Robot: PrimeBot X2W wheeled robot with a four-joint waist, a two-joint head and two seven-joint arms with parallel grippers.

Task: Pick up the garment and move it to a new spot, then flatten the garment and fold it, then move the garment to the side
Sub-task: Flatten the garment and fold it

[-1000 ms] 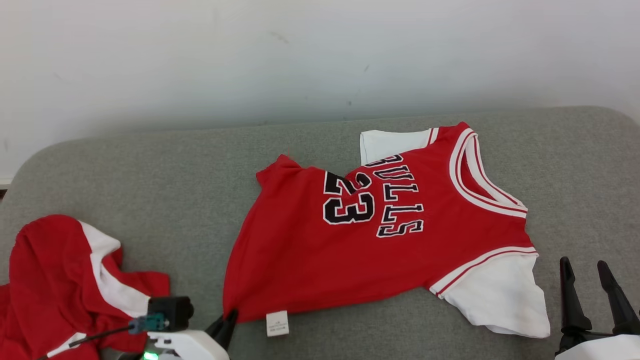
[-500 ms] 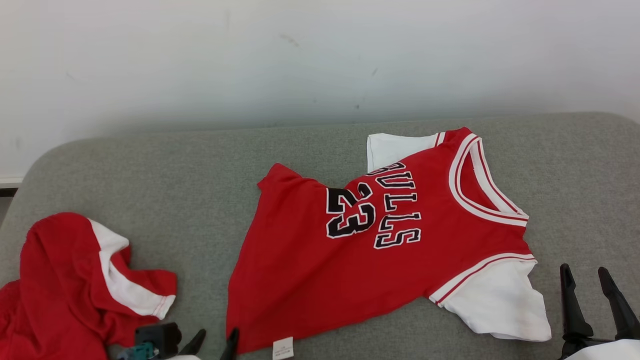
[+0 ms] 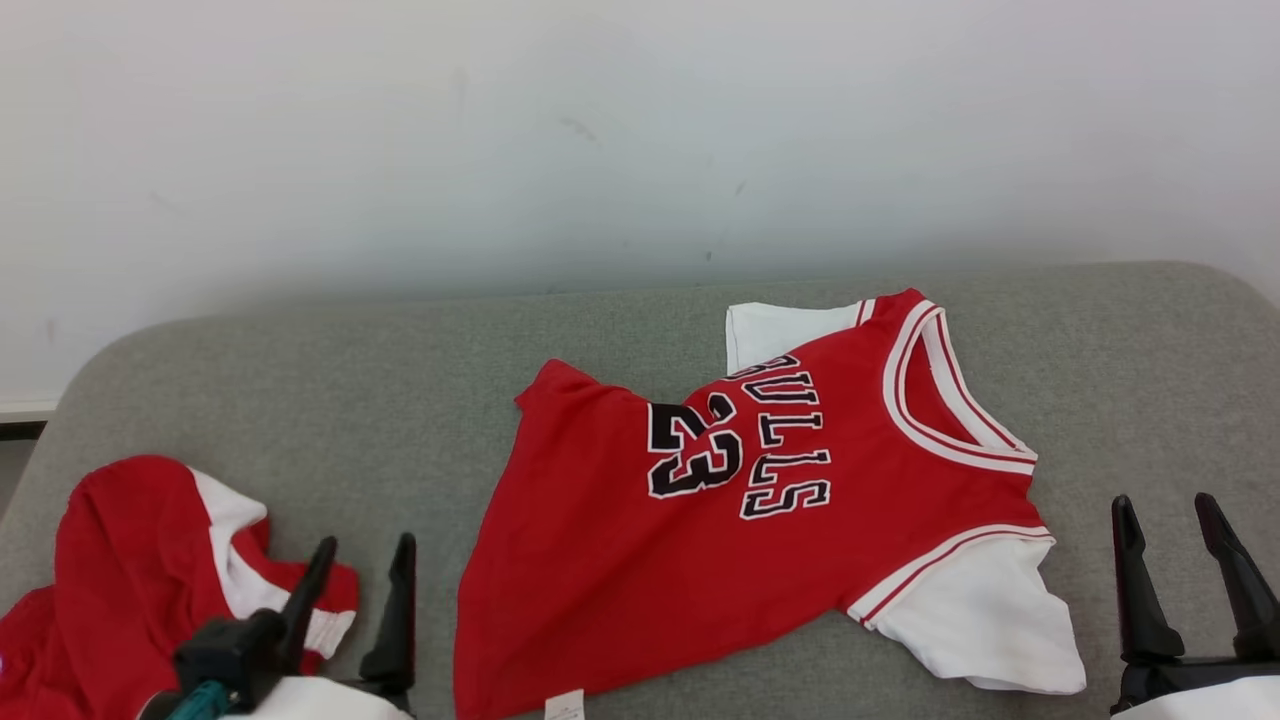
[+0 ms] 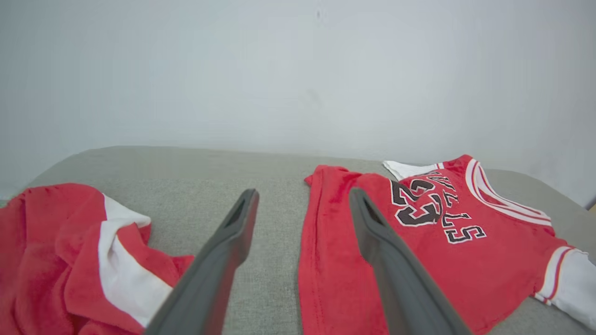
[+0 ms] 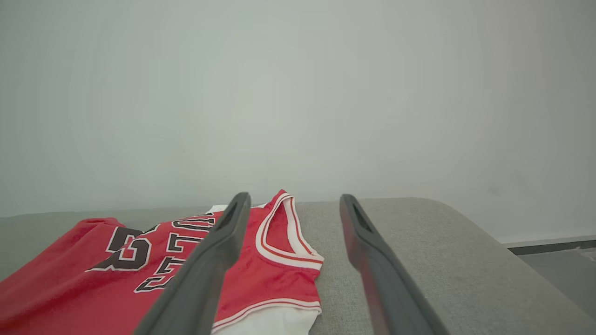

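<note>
Jersey [image 3: 700,540]: one is laid out, marked "BULLS" and "23". One crumpled red heap [image 3: 130,560] is seen left. Jaws of left gripper [image 3: 365,545] and right gripper [image 3: 1163,505] are spread wide, empty.

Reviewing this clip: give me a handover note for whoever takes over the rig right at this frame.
Left gripper: open, empty, just left of the near hem corner of the jersey.
Right gripper: open, empty, to the right of the white sleeve.
The jersey lies spread print-up on the grey cushion, with a crease across the 23. A crumpled red-and-white garment lies at far left.
Done: jersey set down. Left: flatten, fold, move aside.
</note>
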